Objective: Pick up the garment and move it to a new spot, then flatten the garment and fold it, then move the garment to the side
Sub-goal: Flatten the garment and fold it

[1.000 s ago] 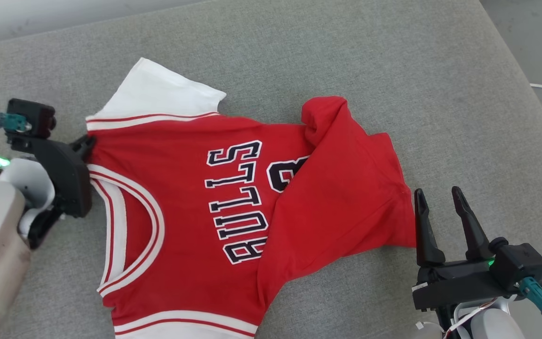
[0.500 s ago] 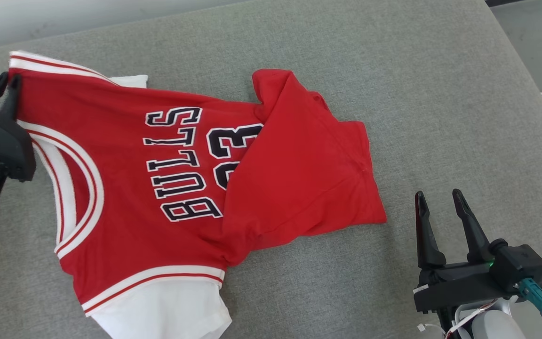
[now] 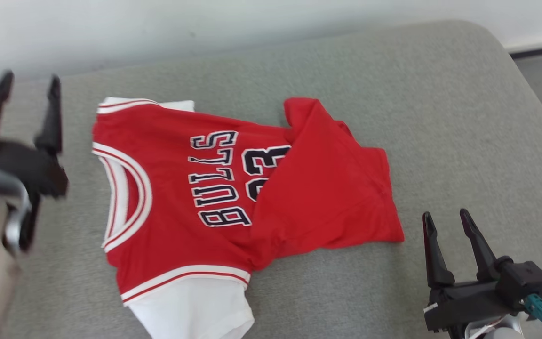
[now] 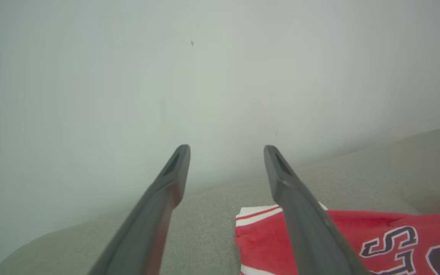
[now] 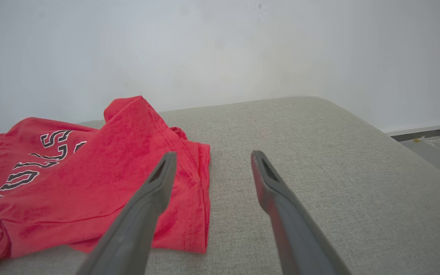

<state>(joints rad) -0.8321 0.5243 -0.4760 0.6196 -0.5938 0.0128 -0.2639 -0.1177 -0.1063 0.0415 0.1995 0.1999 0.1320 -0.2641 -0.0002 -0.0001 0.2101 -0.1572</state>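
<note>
Garment (image 3: 181, 188) lies between the two spread jaws, touching neither.

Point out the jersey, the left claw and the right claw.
jersey (image 3: 170, 188): head view, red chest beside the lettering.
left claw (image 3: 30, 81): head view, midway between its spread fingertips.
right claw (image 3: 445, 213): head view, midway between its spread fingertips.

One red jersey (image 3: 195, 188), one grey cushion (image 3: 393, 94), two grippers, left gripper (image 3: 30, 80) at 9 o'clock, right gripper (image 3: 445, 215) at 4 o'clock
</note>
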